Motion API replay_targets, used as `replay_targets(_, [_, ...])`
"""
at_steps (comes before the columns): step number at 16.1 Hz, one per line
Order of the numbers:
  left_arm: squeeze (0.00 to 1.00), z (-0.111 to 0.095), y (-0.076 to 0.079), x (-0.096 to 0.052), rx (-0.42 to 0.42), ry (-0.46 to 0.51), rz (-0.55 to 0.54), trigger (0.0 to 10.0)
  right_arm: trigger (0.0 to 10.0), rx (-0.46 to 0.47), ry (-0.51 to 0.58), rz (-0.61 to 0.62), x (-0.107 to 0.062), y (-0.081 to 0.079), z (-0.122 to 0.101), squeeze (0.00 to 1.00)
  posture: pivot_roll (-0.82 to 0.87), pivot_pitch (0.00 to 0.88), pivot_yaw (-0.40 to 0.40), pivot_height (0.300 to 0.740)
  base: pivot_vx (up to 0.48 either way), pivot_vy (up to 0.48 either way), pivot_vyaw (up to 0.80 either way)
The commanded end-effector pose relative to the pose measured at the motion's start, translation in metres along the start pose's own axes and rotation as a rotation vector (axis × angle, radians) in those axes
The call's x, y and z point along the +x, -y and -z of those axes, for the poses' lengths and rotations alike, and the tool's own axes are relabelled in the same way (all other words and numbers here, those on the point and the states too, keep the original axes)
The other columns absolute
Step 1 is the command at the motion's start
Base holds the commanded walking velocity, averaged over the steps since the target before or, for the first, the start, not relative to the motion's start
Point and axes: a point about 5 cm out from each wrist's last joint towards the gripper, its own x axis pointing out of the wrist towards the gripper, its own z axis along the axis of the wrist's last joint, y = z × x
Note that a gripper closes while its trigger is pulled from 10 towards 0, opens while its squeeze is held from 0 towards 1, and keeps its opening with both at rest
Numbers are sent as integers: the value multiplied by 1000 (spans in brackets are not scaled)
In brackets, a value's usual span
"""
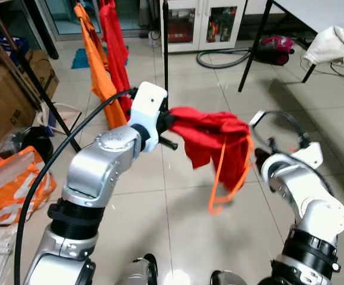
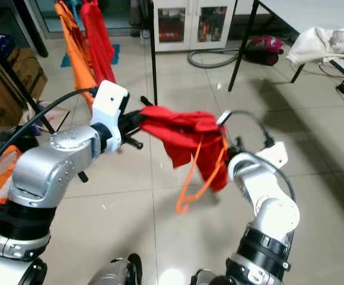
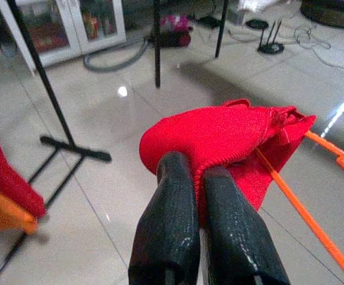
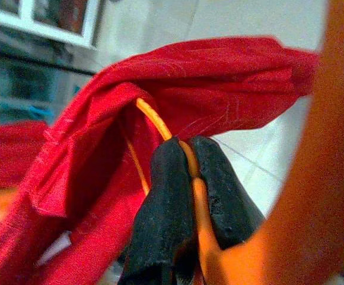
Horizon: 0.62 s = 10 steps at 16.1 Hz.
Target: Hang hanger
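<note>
While my raised left gripper [image 3: 198,178] pinches the red garment [image 1: 210,133], my right gripper [image 4: 190,157] clamps its orange hanger [image 1: 219,178] just beside.

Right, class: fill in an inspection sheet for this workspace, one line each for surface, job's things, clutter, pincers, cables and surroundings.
Surface: pale tiled floor, glossy.
Job's things: orange hanger tangled in a red garment, held in the air between both arms; black clothes rack behind.
Clutter: orange bag and cardboard boxes at the robot's left.
Pincers: left pincer shut on the garment; right pincer shut on the hanger's wire.
Cables: black cable along the left arm.
Surroundings: orange and red clothes hanging, white cabinet, vacuum cleaner, table.
</note>
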Motion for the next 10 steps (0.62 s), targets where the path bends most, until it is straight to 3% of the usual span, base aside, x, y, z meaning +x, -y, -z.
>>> replay_targets(1, [0, -6, -10, -3, 20, 77, -63, 10000, 10000, 311, -61, 13, -5, -8, 37, 0, -64, 111, 51, 740, 0, 0, 0])
replay_targets(2, [0, -2, -8, 2, 12, 136, -69, 10000, 10000, 350, -71, -37, -10, -27, 35, 0, -70, 114, 53, 740, 0, 0, 0])
replay_targets(6, [0, 27, -1, 20, -21, 151, -115, 10000, 10000, 460, -81, -185, -32, -77, 28, 0, -88, 124, 55, 740, 0, 0, 0])
replay_targets(8, [0, 28, 7, 24, -42, 190, -98, 10000, 10000, 503, -1, -208, -34, -83, 14, 0, -103, 127, 60, 740, 0, 0, 0])
replay_targets(10, [0, 26, 16, 24, -131, 208, -55, 10000, 10000, 419, 110, -185, -32, -78, 3, 0, -106, 132, 65, 740, 0, 0, 0])
